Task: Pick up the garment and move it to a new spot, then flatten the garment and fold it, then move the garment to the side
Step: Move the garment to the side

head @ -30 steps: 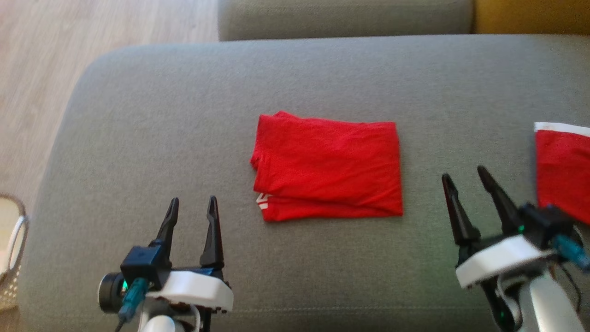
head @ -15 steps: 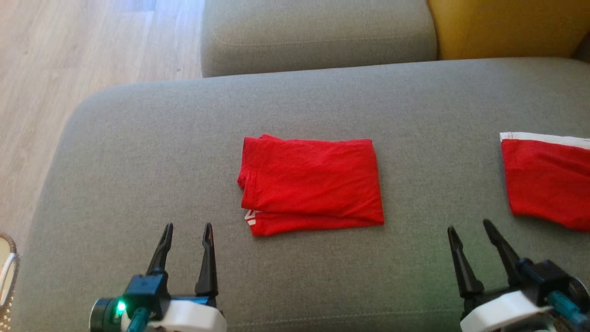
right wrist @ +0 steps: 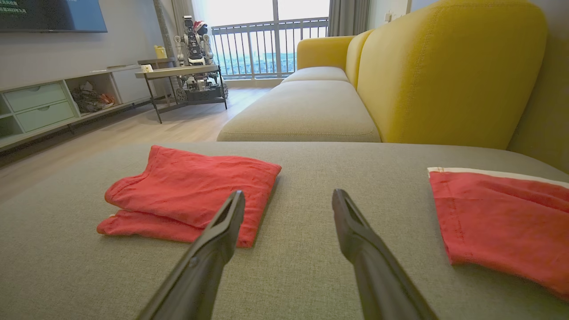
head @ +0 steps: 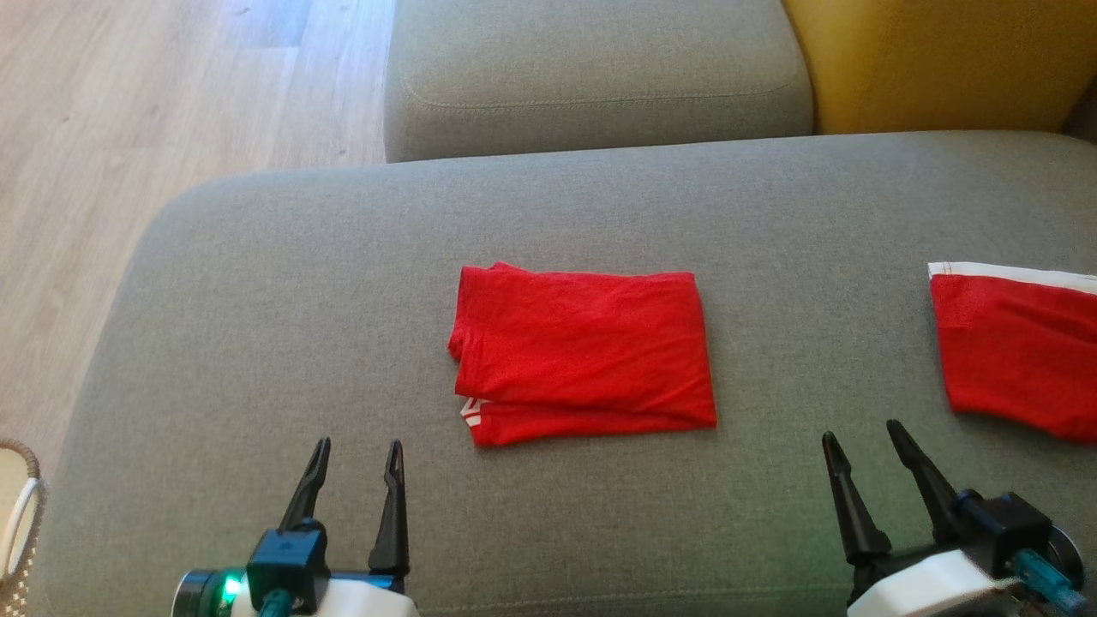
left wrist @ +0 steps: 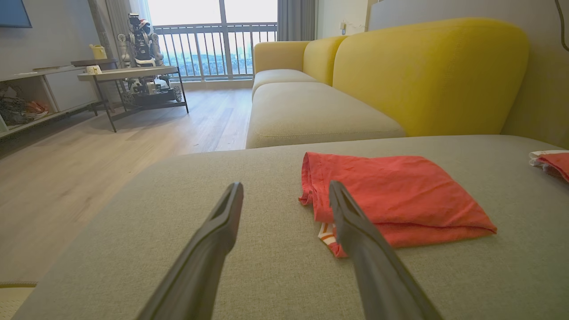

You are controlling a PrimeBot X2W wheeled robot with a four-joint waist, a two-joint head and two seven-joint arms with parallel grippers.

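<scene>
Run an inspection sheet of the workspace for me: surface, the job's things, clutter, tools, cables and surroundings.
Surface: grey cushion, flat, no spills seen.
Job's things: folded red garment, lying mid-cushion, touched by neither tool.
Clutter: second red garment with a white band, at the right edge of the head view; basket at the lower left, off the cushion.
Tools: left tool open and empty; right tool open and empty; both short of the folded garment.
Cables: teal cable at the right wrist, clear of the cloth.
Surroundings: wood floor to the left; yellow sofa back beyond the cushion.
</scene>
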